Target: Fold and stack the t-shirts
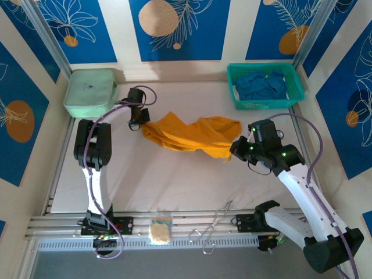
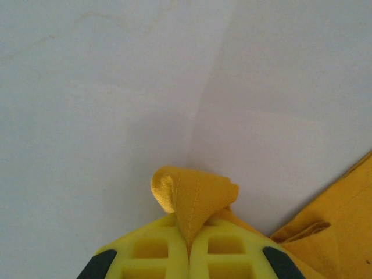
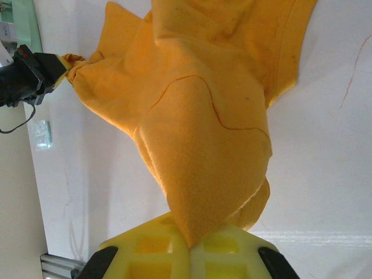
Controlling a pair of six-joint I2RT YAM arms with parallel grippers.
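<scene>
Left tool (image 2: 189,239) and right tool (image 3: 189,243) both clamped on limp, light mustard t-shirt (image 1: 192,135); I'd grip hemmed edges.

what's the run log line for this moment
left pincer: shut on orange t-shirt corner | right pincer: shut on other end | shirt: bunched between them | blue t-shirts: in basket

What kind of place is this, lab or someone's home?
Probably a lab robot cell: left arm and right arm bolted to a metal rail, white table boxed in by printed blue panels.
</scene>
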